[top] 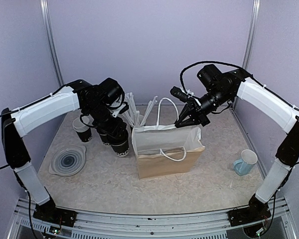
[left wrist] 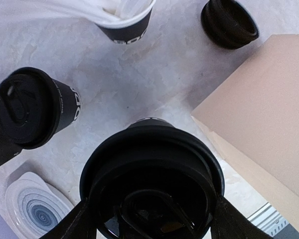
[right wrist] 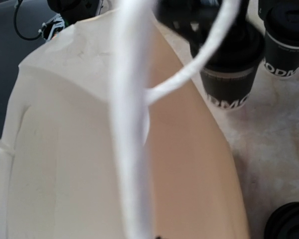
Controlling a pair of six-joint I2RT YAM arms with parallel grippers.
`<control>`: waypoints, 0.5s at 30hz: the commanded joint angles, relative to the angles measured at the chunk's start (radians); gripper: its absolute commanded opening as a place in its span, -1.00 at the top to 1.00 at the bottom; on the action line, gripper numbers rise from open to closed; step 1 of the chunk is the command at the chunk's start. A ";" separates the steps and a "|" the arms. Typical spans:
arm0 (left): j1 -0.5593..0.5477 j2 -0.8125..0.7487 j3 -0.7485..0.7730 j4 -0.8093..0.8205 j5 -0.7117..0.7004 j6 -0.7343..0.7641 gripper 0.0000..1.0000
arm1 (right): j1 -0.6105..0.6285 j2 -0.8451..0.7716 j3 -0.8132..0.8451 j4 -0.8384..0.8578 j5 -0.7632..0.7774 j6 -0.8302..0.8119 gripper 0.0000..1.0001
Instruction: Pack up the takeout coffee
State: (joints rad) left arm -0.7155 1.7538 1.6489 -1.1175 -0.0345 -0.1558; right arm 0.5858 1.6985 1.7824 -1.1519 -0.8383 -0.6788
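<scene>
The takeout coffee (top: 120,145), a black lidded cup, is held just off the table, left of the paper bag (top: 167,158). My left gripper (top: 118,134) has closed on it and is lifting it. In the left wrist view the lid (left wrist: 152,164) fills the lower frame, with a dark finger (left wrist: 77,221) pressed against each side of its rim. The same cup (right wrist: 228,74) shows in the right wrist view beyond the bag. My right gripper (top: 185,122) is shut on the bag's white handle (right wrist: 132,124) at the back rim, holding the bag's mouth up. Its fingers are hidden in the right wrist view.
A second lidded cup (left wrist: 30,107) stands close left of the held one. A stack of white-rimmed cups (top: 82,130), a cup of white stirrers (top: 134,115) and a pile of lids (left wrist: 229,22) crowd around. A swirl-patterned plate (top: 68,160) lies front left, a pale blue mug (top: 245,162) right.
</scene>
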 commanded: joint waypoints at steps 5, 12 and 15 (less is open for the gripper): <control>-0.189 -0.230 0.209 -0.071 -0.174 -0.084 -0.21 | 0.000 -0.076 -0.084 -0.009 -0.035 0.028 1.00; -0.470 -0.320 0.379 -0.030 -0.298 -0.091 -0.17 | 0.001 -0.102 -0.117 -0.010 -0.094 0.060 1.00; -0.570 -0.328 0.397 0.009 -0.306 -0.085 -0.17 | 0.001 -0.125 -0.152 0.003 -0.107 0.079 1.00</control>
State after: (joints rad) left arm -1.1915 1.4239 2.0270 -1.1511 -0.2783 -0.2363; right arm 0.5858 1.6165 1.6730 -1.1469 -0.9051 -0.6342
